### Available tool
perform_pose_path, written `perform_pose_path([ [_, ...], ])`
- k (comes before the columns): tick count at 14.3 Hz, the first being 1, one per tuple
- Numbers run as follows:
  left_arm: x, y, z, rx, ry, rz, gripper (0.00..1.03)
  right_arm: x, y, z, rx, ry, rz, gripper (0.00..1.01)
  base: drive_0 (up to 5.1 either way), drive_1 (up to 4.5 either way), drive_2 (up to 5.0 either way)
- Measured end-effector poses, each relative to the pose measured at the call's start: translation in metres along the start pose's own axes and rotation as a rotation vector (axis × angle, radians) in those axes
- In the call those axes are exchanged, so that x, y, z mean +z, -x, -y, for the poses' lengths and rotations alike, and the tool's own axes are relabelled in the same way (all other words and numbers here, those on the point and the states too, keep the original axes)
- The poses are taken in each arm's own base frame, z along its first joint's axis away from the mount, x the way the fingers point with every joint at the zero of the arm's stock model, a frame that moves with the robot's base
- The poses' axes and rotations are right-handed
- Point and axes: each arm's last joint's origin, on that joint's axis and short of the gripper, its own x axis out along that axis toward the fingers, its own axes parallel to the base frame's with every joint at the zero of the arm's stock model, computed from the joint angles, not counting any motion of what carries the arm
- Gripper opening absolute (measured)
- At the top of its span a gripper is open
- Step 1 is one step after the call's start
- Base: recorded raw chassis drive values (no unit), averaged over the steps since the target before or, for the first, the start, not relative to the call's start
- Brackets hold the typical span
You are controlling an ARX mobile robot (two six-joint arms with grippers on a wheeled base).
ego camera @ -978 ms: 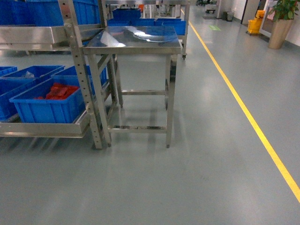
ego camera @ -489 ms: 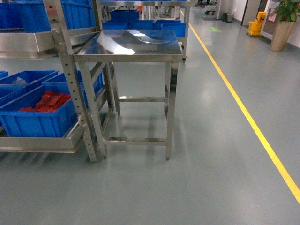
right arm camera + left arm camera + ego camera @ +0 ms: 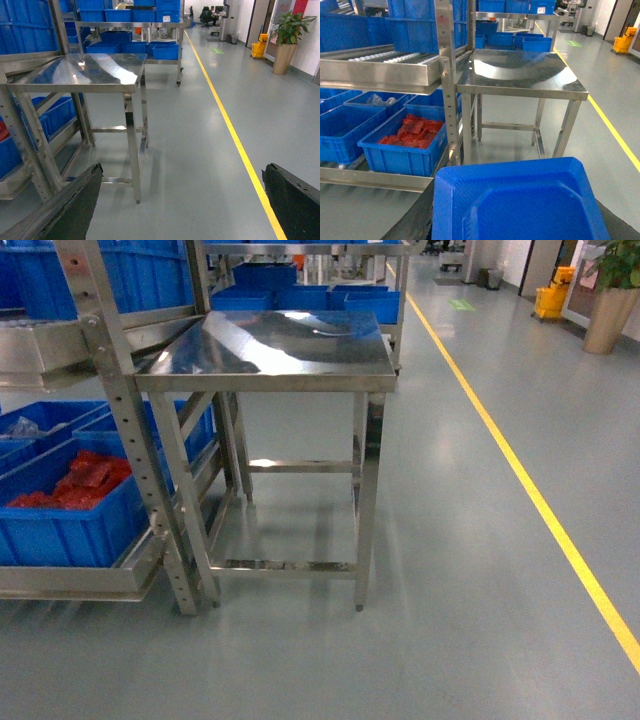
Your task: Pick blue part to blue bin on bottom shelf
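One stainless table (image 3: 270,355) on four legs stands in the middle of the head view, just beside a steel rack on its left. The bottom shelf (image 3: 70,580) of that rack carries at least three blue bins; the nearest blue bin (image 3: 60,535) holds a heap of red parts (image 3: 80,480), and the one behind it (image 3: 55,418) holds something in clear plastic. The blue part itself can be made out only in the left wrist view. One yellow line (image 3: 540,500) runs along the grey floor on the right, with one potted plant (image 3: 610,300) and one yellow mop bucket (image 3: 548,295) far off. The right gripper (image 3: 182,200) has its two dark fingers (image 3: 75,200) spread wide with only floor between them. The left gripper (image 3: 520,220) is mostly covered by one bright-blue tray-like piece (image 3: 520,195) filling the bottom of its view; its fingers clamp that piece.
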Motion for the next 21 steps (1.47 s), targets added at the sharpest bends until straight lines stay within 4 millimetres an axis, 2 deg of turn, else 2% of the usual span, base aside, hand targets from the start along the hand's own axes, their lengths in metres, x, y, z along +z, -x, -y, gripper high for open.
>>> perform_pose_path([
  [21, -0.0002, -0.0001, 0.0, -0.001, 0.0, -0.001, 0.44, -0.0002, 0.0, 0.0, 0.0, 0.0, -0.002, 0.98, 0.0, 4.01, -4.0],
])
